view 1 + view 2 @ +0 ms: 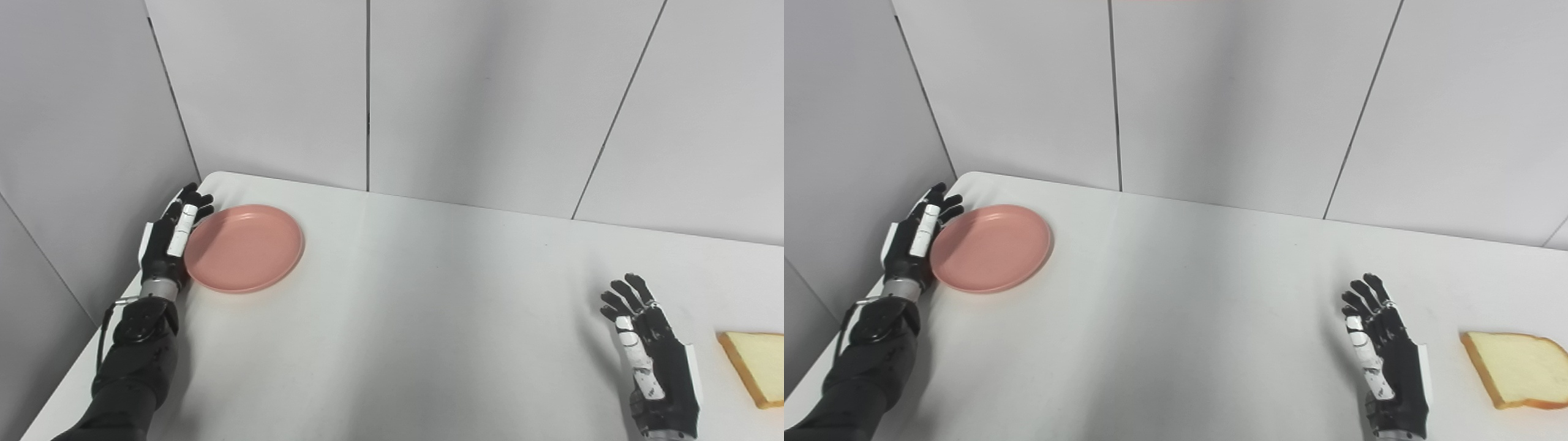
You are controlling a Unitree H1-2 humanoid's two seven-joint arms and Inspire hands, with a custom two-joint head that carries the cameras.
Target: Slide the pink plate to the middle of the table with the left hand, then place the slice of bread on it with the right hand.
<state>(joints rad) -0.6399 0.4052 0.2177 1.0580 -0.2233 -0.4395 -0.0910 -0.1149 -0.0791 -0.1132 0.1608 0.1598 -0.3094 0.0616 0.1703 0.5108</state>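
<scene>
A round pink plate (244,247) lies flat near the table's far left corner. My left hand (173,237) stands open along the plate's left rim, fingers stretched toward the back wall and touching or almost touching the rim. A slice of bread (1517,369) with a tan crust lies flat at the table's right side. To the left of the bread, a short gap away, my right hand (1383,352) rests open on its edge with fingers spread, holding nothing.
The white table (429,318) stretches between the two hands. Grey panel walls close the back and the left side, right behind my left hand. The table's left edge runs beside my left forearm.
</scene>
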